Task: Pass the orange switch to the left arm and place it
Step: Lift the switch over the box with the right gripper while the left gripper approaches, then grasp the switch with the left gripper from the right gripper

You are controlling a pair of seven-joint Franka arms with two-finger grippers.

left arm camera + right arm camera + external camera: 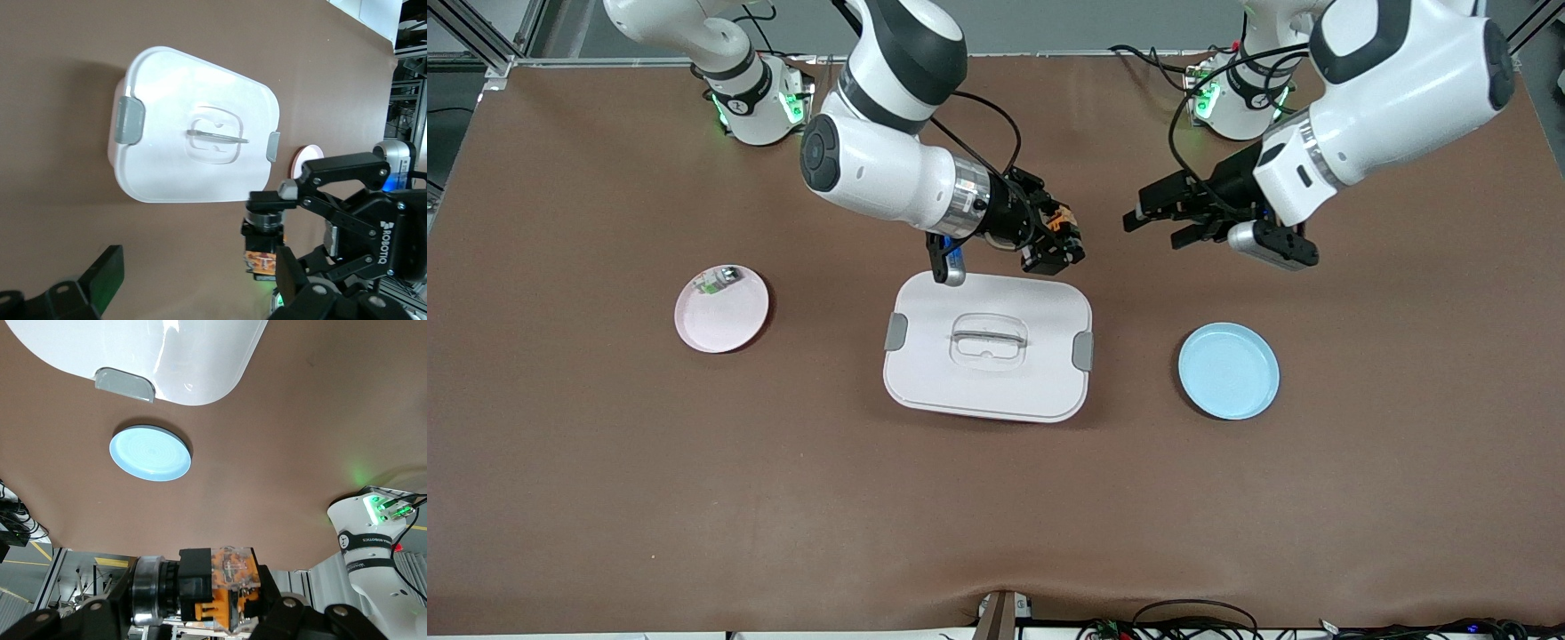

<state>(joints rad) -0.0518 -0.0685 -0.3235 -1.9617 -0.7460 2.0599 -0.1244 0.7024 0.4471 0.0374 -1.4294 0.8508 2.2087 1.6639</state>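
The orange switch (1060,221), a blocky black part with a silver round collar and a clear-and-orange end, is pinched in my right gripper (1056,244), which is shut on it in the air above the table, beside the box's corner. The right wrist view shows the orange switch (223,587) held between the black fingers (287,613). My left gripper (1152,228) hangs open and empty a short way off, pointing at the switch. In the left wrist view the orange switch (261,252) sits ahead of the left gripper's finger (103,275). The white box (987,347) with grey clasps lies closed mid-table.
A pink plate (721,308) holding a small green-white part (716,283) lies toward the right arm's end. A blue plate (1228,371) lies toward the left arm's end, also visible as the blue plate (150,453). Cables run by the arm bases.
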